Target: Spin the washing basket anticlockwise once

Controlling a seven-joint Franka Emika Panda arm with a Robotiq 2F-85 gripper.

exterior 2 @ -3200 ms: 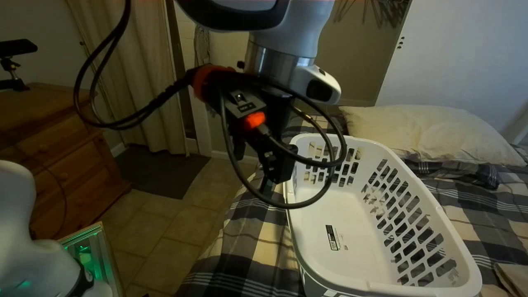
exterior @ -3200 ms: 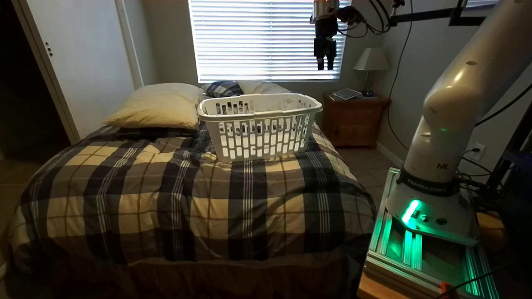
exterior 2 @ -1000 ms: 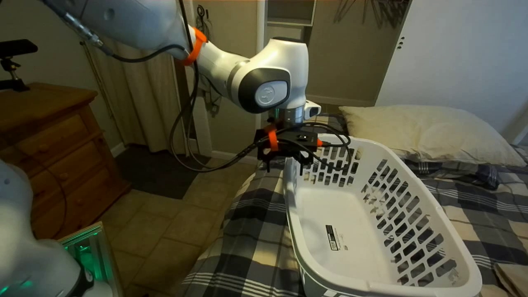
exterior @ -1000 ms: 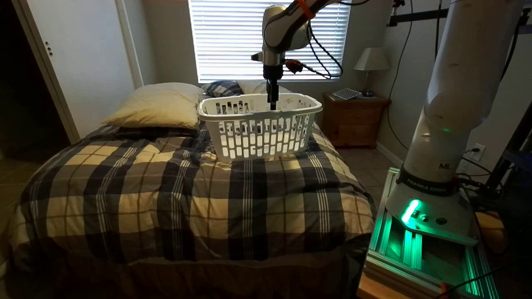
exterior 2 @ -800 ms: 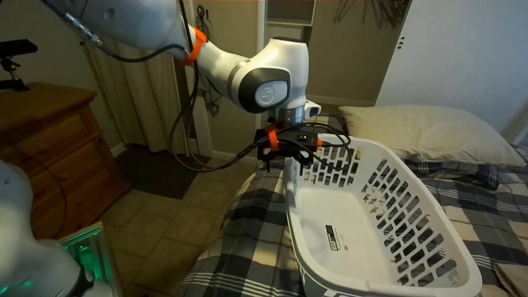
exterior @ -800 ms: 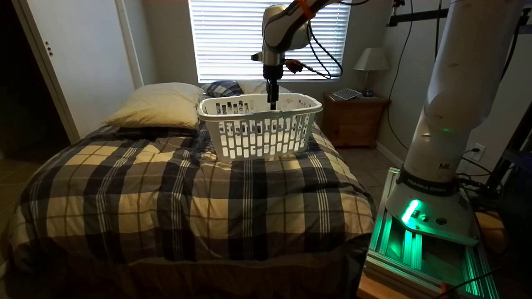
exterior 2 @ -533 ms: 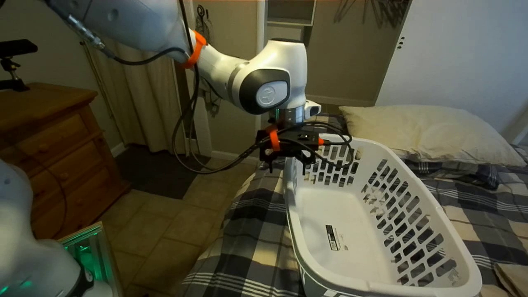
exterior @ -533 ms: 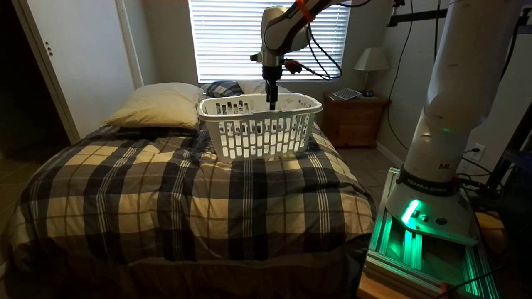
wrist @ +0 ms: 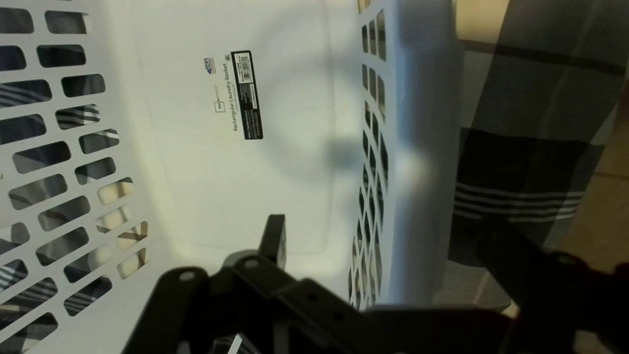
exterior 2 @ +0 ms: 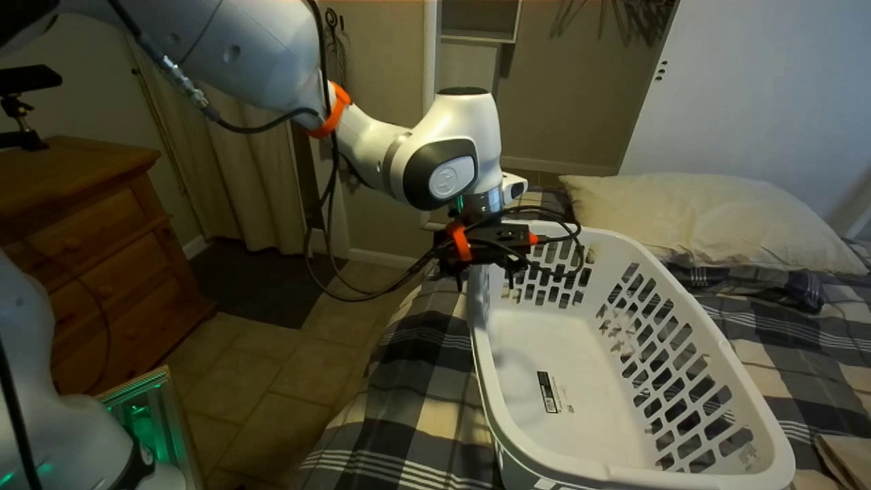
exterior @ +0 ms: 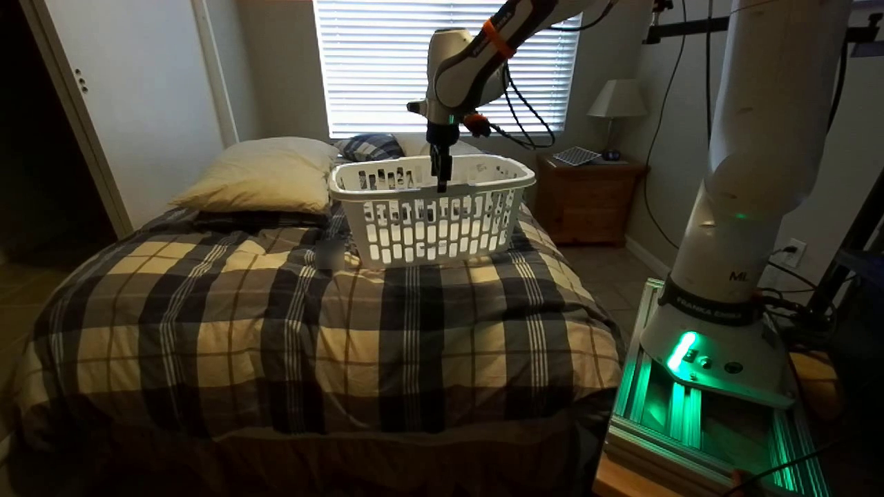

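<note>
"Where's the laundry basket (exterior 2: 585, 384)?"

"Upright on the plaid bedspread (exterior: 318, 324), near the cream pillow (exterior: 262, 176)."

"And the robot's hand (exterior 2: 485, 286)?"

"Pointing down at one long side of it, about halfway along."

"How are its jaws?"

"Spread wide. One finger (wrist: 271, 238) is on the inner side, the other on the outer, and the rim (wrist: 425, 196) is between them. Whether either touches the plastic, I can't tell from here."

"What's that dark strip inside?"

"Part of a label (wrist: 246, 96) on the bottom. It reads 'Rectangular Laundry Basket'."
</note>
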